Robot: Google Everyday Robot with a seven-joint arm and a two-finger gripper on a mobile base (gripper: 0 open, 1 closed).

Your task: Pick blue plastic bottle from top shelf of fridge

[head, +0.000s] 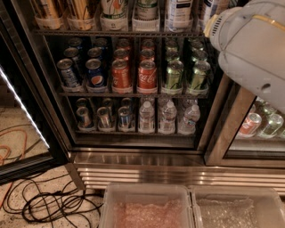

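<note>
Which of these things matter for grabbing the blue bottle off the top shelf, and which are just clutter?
Job: blue bottle, only its lower part showing; top shelf; fridge; arm, upper right; gripper, partly in view at the arm's left end.
Lying about: cans; water bottles; cables; two bins.

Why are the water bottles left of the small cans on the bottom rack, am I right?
No: the camera view shows the water bottles right of the small cans on the bottom rack. The arm fills the upper right; its gripper is partly in view.
</note>
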